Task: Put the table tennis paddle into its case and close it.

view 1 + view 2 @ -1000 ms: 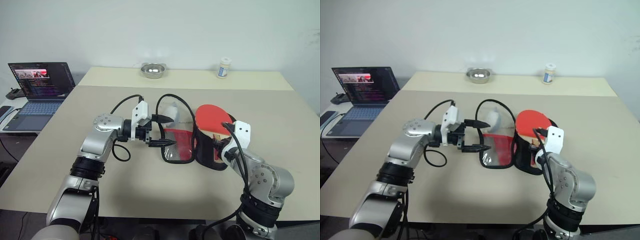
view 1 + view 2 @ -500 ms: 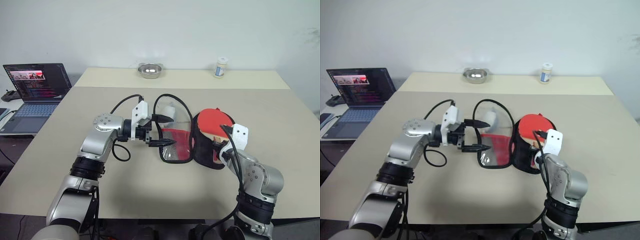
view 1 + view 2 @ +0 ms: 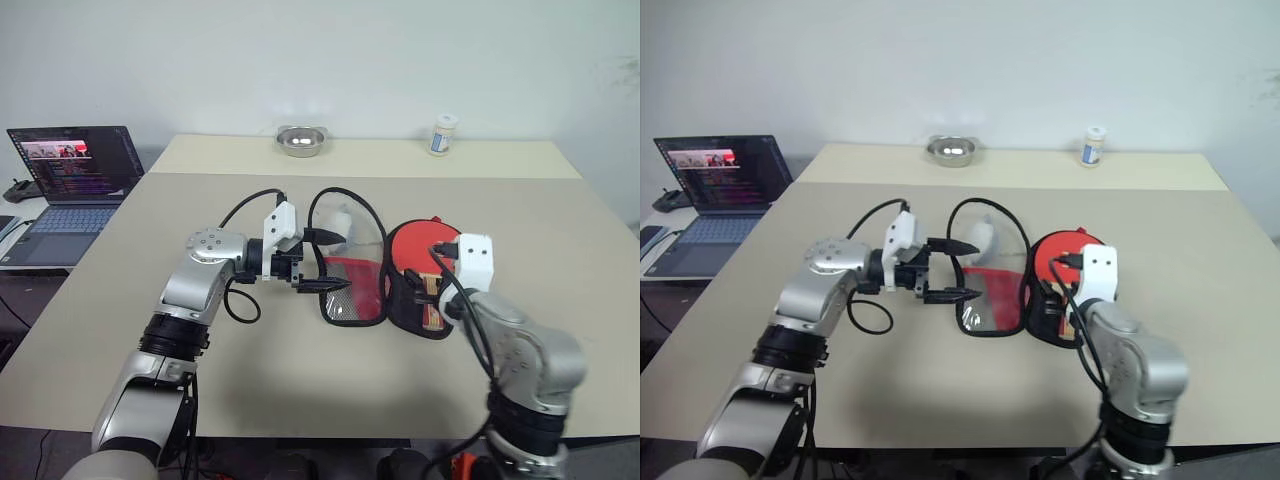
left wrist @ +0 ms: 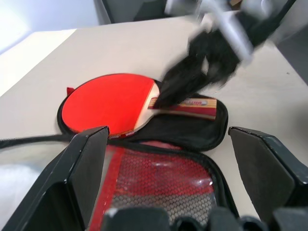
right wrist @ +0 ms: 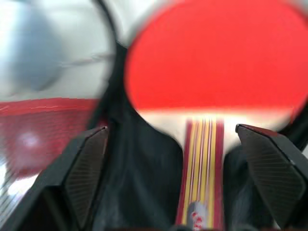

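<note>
- R gripper (image 3: 432, 287): spread wide, empty, hanging just above paddle handle, clear of it in R wrist view.
- L gripper (image 3: 322, 262): spread wide too, nothing between fingers (image 4: 79, 178), level beside near edge of open flap; contact w/ flap can't tell.
- Table tennis paddle (image 4: 111, 102): flat on black half of the case (image 3: 352, 300), red face up, handle (image 5: 201, 173) toward robot, inside the trim.
- Case open like a book on table (image 3: 250, 370); red mesh half on L side, zip loop arcing up behind.
- Step in hand, by judgement: leave paddle in case, then draw back.
- To do well: keep R fingers wide, lift away w/o dragging case; check handle fully inside before drawing back.
</note>
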`<move>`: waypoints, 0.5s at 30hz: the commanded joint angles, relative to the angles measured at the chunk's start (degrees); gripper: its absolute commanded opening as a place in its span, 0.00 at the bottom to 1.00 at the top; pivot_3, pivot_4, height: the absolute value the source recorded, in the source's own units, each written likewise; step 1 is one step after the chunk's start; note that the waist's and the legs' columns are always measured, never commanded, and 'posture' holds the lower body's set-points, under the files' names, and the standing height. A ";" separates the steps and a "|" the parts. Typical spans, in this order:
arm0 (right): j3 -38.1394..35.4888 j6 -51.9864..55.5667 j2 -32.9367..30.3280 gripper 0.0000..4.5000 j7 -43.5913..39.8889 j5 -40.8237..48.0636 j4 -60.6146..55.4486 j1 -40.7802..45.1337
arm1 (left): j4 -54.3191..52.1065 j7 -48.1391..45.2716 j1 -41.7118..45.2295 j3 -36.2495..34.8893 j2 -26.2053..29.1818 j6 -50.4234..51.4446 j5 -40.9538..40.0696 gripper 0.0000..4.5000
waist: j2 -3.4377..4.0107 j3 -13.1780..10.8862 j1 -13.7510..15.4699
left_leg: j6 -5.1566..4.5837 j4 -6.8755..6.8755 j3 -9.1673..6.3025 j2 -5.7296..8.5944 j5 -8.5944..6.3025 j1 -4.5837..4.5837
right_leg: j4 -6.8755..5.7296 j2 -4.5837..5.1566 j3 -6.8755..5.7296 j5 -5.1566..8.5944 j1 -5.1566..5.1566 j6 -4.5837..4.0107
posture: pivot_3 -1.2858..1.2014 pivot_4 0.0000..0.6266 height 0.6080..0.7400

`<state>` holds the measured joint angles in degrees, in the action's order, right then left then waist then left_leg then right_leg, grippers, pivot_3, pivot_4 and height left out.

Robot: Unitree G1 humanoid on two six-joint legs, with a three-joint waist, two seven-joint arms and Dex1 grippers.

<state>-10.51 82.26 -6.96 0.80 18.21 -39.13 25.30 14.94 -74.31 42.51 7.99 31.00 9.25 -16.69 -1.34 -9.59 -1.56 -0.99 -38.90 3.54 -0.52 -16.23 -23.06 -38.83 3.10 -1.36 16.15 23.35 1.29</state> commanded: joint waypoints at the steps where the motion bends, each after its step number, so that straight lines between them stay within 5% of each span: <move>1: -3.57 6.08 -7.77 1.00 -9.57 6.57 -7.59 -0.49 | -0.12 -0.49 -0.05 -2.47 2.48 -0.88 -0.34 0.97 | -0.01 0.00 -0.03 | 0.00 0.01 -0.02 -0.01 0.00 0.00 | 0.01 -0.01 -0.02 0.00 -0.01 0.00 | 0.52 0.24 1.00; 9: -15.68 4.80 -27.77 1.00 -28.28 16.92 -8.58 -4.07 | 9.05 -2.38 1.12 -2.80 8.22 -3.25 2.56 0.97 | -0.04 -0.02 -0.01 | -0.04 0.03 -0.08 -0.03 -0.02 0.03 | -0.01 -0.03 -0.10 0.01 -0.04 0.00 | 0.52 0.24 1.00; 15: -21.71 2.89 -36.70 1.00 -38.48 25.17 -8.90 -6.98 | 23.90 1.61 5.39 -0.73 9.32 -10.69 10.77 0.59 | -0.29 -0.16 0.11 | -0.05 0.02 -0.09 -0.04 -0.03 0.03 | -0.02 -0.03 -0.13 0.01 -0.06 0.01 | 0.52 0.24 1.00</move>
<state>-29.76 86.88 -42.39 -35.10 40.83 -46.23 18.41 36.75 -74.32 45.46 7.28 39.25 1.27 -8.16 -1.63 -9.75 -1.45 -1.04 -38.88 3.44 -0.55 -16.26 -23.04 -38.85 3.08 -1.50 16.16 23.29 1.31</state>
